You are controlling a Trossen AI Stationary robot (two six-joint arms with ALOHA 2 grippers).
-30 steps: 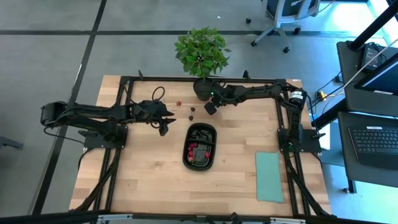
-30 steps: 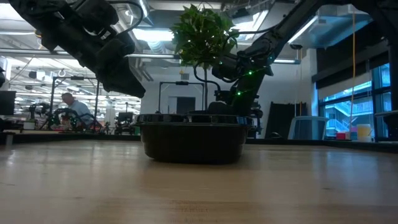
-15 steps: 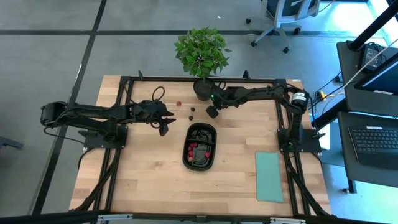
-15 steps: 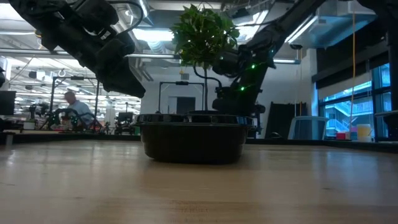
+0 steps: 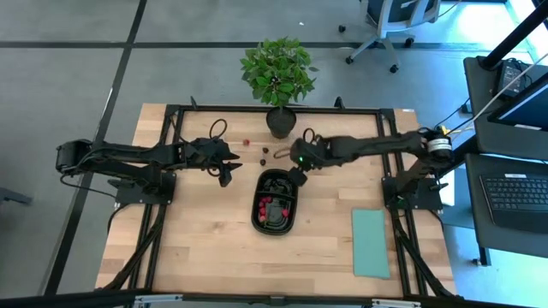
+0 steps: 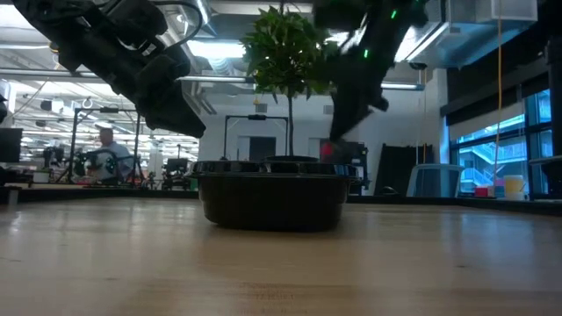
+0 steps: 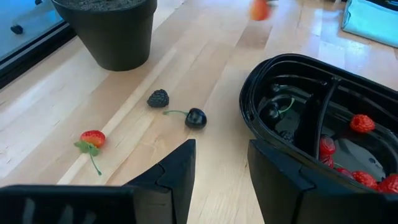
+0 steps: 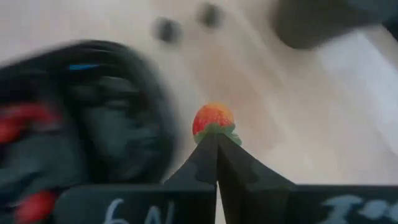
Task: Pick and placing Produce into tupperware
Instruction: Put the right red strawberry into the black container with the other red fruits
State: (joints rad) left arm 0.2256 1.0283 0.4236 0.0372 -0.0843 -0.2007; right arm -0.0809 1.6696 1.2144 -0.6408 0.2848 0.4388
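wood table (image 5: 205, 231) | 1 tupperware (image 5: 276, 203) | right end effector (image 5: 296, 174) pinching 1 strawberry (image 8: 213, 119) | left end effector (image 7: 221, 163) parted, empty

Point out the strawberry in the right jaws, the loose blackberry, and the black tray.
strawberry (image 8: 213, 119), right wrist view, its red body.
blackberry (image 7: 158, 98), left wrist view, its middle.
black tray (image 7: 256, 83), left wrist view, its near rim.

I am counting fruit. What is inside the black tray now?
The tray holds several red pieces in one compartment and dark pieces in the other. Its walls and divider hide part of the floor, so an exact count is impossible.
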